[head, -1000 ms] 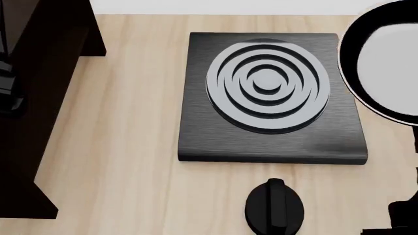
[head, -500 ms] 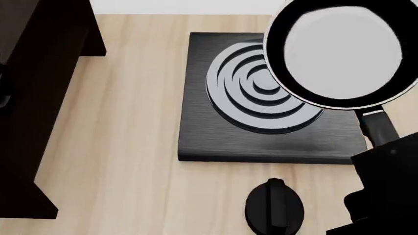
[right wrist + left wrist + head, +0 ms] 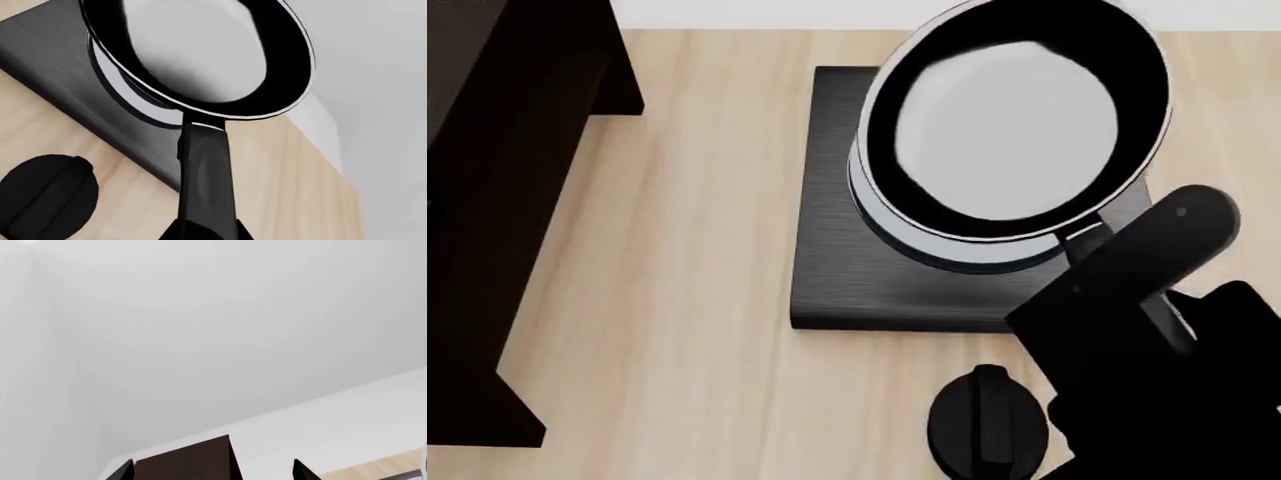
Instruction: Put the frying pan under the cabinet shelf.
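A: What has just changed for you?

B: Your frying pan [image 3: 1014, 130] has swept in from the right edge of the head view. It now hangs tilted above the square stove plate [image 3: 827, 260], covering most of its rings. You are carrying it leftward, which is the way the task needs.

A: And your right pincer [image 3: 1114, 300]?

B: In the right wrist view the pan's long handle [image 3: 205, 175] runs straight back into it, and the pan is off the worktop [image 3: 667, 300]. So I judge your right pincer is clamped on the handle, though only the fingertips show, on either side of it. Your left pincer shows only as two parted fingertips at the bottom of the left wrist view. The left wrist camera sees mostly pale wall and a corner of dark wood.

A: How far to go?

B: The dark brown cabinet [image 3: 507, 200] stands at the left, well apart from the pan, with bare worktop between. You must cross that gap, then lower the pan to slip under the shelf.

A: Anything in the pan?

B: Nothing, its glossy interior is bare. The black knob [image 3: 988, 425] sits near the front edge.
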